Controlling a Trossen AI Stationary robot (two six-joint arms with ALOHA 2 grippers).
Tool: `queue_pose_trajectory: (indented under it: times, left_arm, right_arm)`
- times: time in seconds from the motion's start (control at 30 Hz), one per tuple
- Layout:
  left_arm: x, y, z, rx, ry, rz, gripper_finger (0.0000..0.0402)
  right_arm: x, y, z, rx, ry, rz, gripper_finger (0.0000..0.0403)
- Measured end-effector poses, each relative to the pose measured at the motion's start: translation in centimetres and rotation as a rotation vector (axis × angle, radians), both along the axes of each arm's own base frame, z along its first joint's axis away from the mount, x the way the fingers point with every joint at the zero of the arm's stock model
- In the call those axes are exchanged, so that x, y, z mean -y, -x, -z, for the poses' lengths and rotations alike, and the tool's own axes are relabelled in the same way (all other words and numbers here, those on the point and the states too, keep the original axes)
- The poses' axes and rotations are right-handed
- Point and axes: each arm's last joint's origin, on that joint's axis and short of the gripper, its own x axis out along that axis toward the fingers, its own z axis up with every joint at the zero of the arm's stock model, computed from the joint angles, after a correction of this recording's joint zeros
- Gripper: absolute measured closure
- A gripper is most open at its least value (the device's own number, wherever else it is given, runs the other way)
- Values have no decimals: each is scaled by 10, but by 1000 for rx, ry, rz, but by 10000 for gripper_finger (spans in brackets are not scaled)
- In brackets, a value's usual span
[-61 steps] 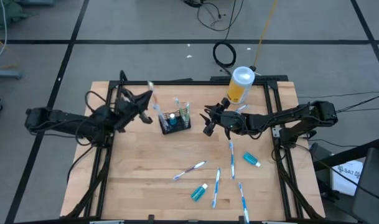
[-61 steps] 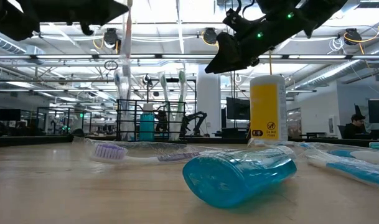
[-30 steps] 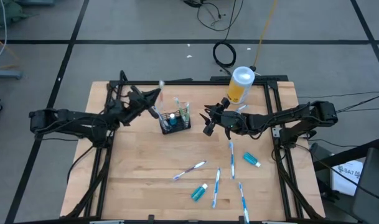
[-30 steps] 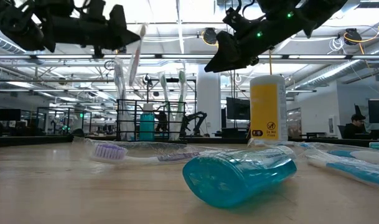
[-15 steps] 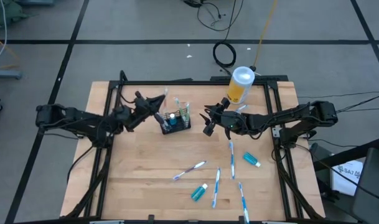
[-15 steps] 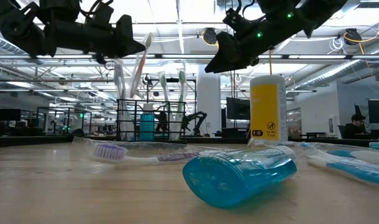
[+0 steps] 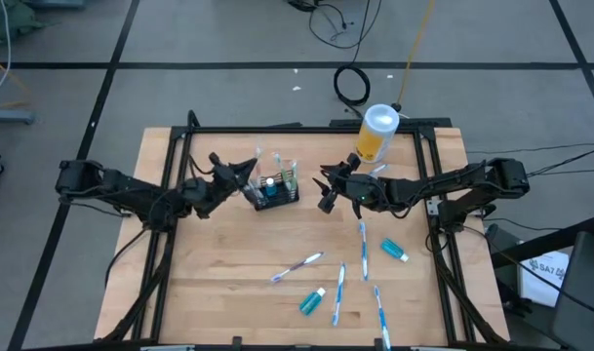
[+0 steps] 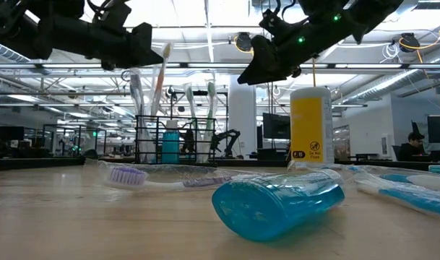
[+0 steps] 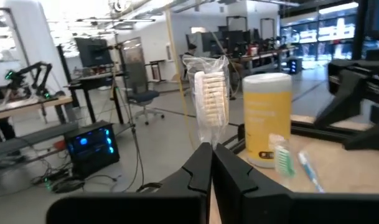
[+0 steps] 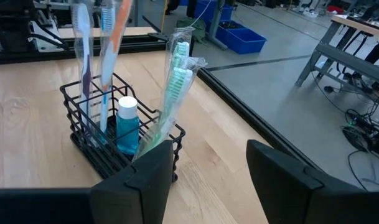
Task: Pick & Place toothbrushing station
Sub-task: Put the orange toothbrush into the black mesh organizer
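Over the caddy's (image 7: 275,192) edge, the left gripper (image 7: 246,174) clamps a wrapped toothbrush (image 8: 160,78), tilted toward it. Right gripper (image 7: 328,191) waits part open beside it. Several brushes and one mouthwash bottle are in; five toothbrushes (image 7: 297,266) and two mouthwash bottles (image 7: 312,300) remain on the table (image 7: 218,283).

The high view looks straight down on the whole surface (image 7: 228,253) from well above. The low view sits at surface level, facing the room. Each wrist view looks forward past its own arm's fingers. All four share the caddy (image 7: 275,191) or the yellow canister (image 7: 376,133).
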Motion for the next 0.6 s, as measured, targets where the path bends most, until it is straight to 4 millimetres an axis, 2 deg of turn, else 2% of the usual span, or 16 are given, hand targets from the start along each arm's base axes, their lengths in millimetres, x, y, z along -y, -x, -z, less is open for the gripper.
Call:
queue_pose_trajectory:
  times: [0.27, 0.6]
  left_arm:
    - [10, 3, -1, -28, -15, -104, 393]
    - [19, 3, -1, -43, -22, -76, 398]
  right_arm:
    - [0, -1, -3, 27, 12, -3, 206]
    - [1, -2, -6, 45, 32, -9, 206]
